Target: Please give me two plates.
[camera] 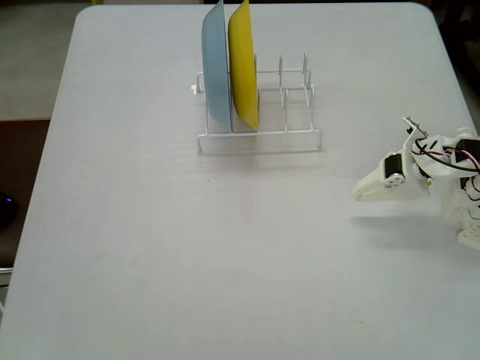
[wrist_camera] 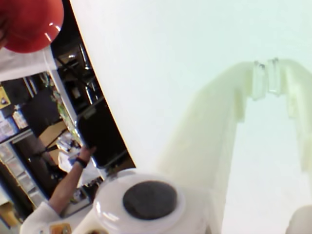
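We see the rack (camera: 259,105) w/ only blue plate (camera: 215,67) & yellow plate (camera: 244,64); cream/orange ones not visible. Hand (camera: 364,195) right of rack, pressed together, empty. Judging: start or finished; can't tell.

Below me spreads a wide, pale grey-white surface (camera: 150,247) with rounded far corners, evenly lit and matte, casting only soft shadows. Past its left edge in the fixed view I see a beige floor strip (camera: 34,60) and a dark brown patch (camera: 19,165) lower down. My wrist view catches a cluttered room beyond the surface's edge: dark shelving (wrist_camera: 29,146), a person's outstretched arm (wrist_camera: 68,180), and a glossy red round object (wrist_camera: 31,22).
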